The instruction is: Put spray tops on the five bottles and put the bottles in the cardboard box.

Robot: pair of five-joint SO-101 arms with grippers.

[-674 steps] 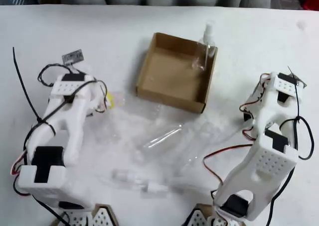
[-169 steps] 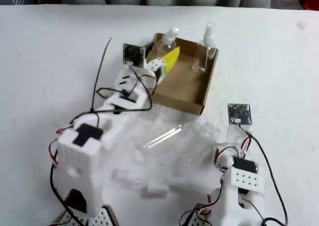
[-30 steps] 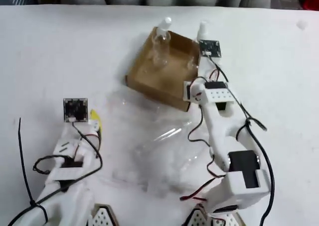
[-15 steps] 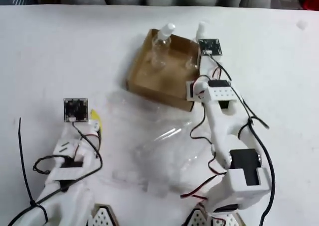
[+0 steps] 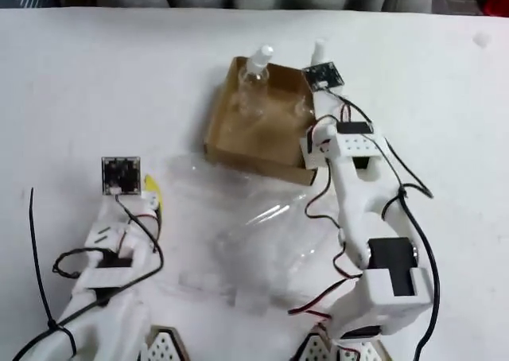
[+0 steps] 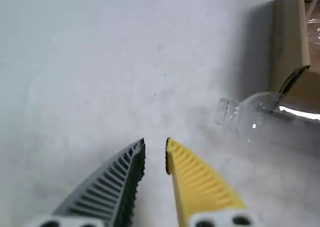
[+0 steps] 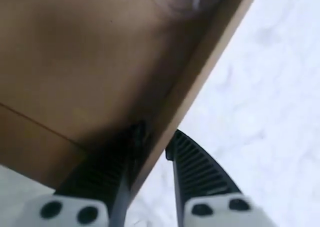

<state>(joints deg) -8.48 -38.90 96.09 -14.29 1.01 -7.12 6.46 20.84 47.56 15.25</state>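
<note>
Close to us, the left gripper [image 6: 155,146] hangs low over the white desk [image 5: 95,67]. Its fingers are a little apart with nothing between them, and a clear bottle with no top [image 6: 245,119] lies near it. Farther off, we see the right gripper [image 7: 152,137] pinching a side wall of the cardboard box [image 5: 242,126], one finger inside and one outside, and two bottles with spray tops [image 5: 254,87] stand at the box's far side.

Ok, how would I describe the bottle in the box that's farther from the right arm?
Find the cardboard box in the middle of the white table; two spray bottles stand upright along its far wall. Yours is the spray bottle in the far corner on the left arm's side; the other bottle is right beside the right gripper, which straddles the box's side wall.
</note>
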